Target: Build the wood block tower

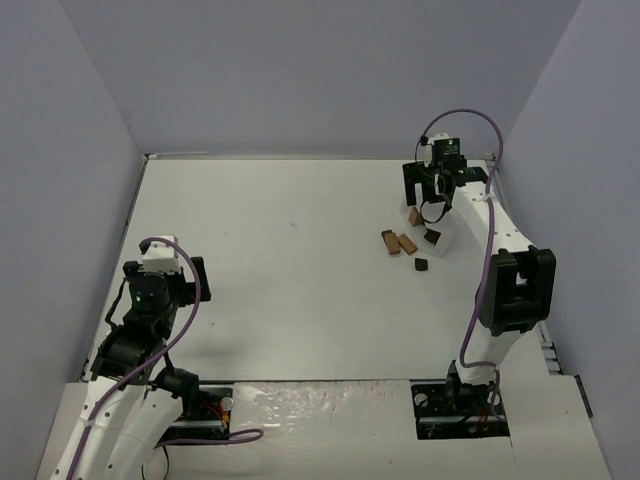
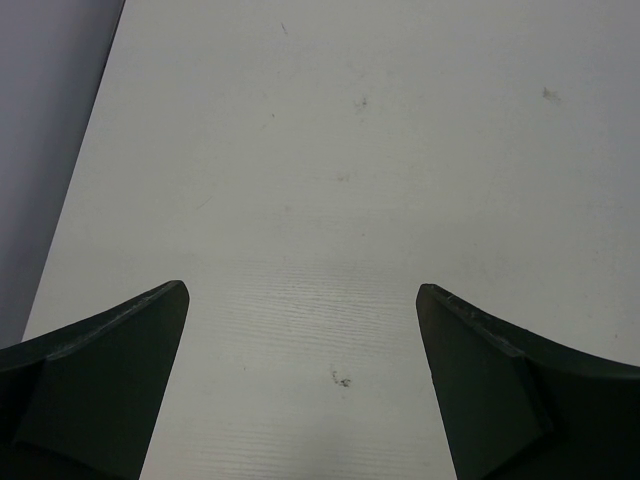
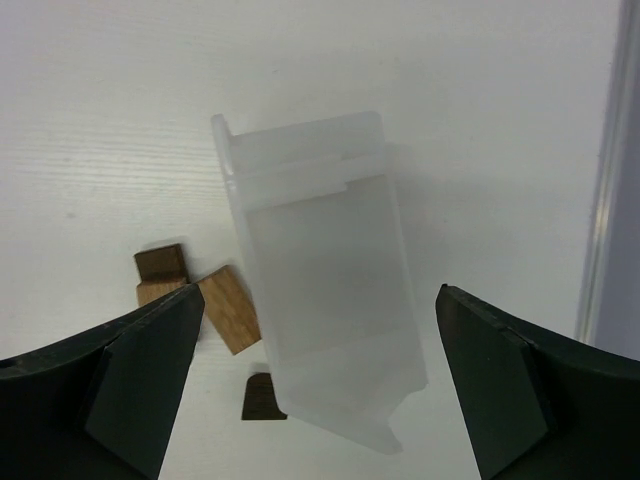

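Top external view: the right gripper reaches out to the far right part of the table, hanging over a loose scatter of blocks. No tower stands. The pieces lie loose, two of them touching, with nothing set on anything else that I can make out. One tan block sits nearest the gripper, a brown and tan pair lies side by side just nearer the arms' bases, and two dark blocks lie to the right of that pair.

From the right wrist, both fingers stand spread wide and hold nothing. Below them lies a translucent white tray, slightly askew. Left of it are a dark block, a tan one touching it, and a second tan piece turned at an angle. Another dark piece lies against the tray's lower left edge.

The left gripper is well apart from all this, drawn back near its own base on the left side. Its wrist view shows the jaws spread wide over bare table, gripping nothing.
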You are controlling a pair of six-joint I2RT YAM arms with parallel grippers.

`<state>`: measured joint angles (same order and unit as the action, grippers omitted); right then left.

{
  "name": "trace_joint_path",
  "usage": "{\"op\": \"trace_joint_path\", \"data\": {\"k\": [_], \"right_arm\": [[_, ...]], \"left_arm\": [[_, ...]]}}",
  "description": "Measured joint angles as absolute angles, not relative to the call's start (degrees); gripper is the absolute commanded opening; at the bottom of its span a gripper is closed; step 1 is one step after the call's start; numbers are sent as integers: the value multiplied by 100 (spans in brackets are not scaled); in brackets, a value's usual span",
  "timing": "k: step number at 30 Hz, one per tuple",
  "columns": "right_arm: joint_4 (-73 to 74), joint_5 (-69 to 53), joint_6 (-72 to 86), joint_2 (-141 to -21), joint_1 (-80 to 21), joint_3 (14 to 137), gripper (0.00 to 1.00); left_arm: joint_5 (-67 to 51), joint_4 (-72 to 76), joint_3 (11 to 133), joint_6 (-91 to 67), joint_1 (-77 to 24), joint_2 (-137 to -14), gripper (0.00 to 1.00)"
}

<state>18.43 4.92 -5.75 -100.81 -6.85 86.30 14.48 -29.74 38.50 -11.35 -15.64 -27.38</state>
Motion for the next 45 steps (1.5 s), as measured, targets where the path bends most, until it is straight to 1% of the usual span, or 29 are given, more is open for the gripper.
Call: {"op": "trace_joint_path", "data": {"k": [5,8,13,25,28,31,33,34,35,37,38,39,40,42,45], "right_arm": [[2047,-567,-639,-10140,-450,8630,100],[2104,-936,-690,-10237,-189,8630,100],[2185,-1003,-751,-10434,32,8643,100],[2220,-1326,-882,-10799,-3,8743,100],[2233,-1387,-882,-10955,-3,8861,97],[2235,-1400,-894,-11045,-3,8966,87],[2239,-1399,-913,-11050,-3,9017,76],[2241,-1396,-923,-11050,-3,9048,69],[2240,-1386,-939,-11050,-3,9068,60],[2247,-1366,-953,-11050,-3,9076,48],[2251,-1361,-959,-11050,-3,9076,36],[2257,-1352,-965,-11050,-3,9076,29],[2255,-1338,-966,-11050,-8,9076,23],[2254,-1291,-968,-11049,-23,9076,15],[2251,-1167,-987,-11042,-78,9076,5]], "left_arm": [[1404,-2974,3850,-1135,-1564,-2738,97],[1328,-2974,3852,-1138,-1566,-2762,97],[1209,-2974,3852,-1138,-1566,-2790,97],[1030,-2969,3852,-1135,-1570,-2920,97],[998,-2969,3852,-1135,-1570,-2975,97],[987,-2969,3852,-1133,-1570,-2985,97],[986,-2967,3852,-1133,-1570,-2985,97],[984,-2967,3852,-1133,-1570,-2985,97],[983,-2967,3852,-1133,-1570,-2985,97],[982,-2965,3852,-1133,-1570,-2989,97],[982,-2965,3852,-1133,-1570,-2998,97],[982,-2965,3852,-1133,-1570,-3008,97],[974,-2965,3852,-1132,-1570,-3020,97],[957,-2964,3852,-1131,-1570,-3036,97],[944,-2963,3852,-1131,-1570,-3062,97]]}}
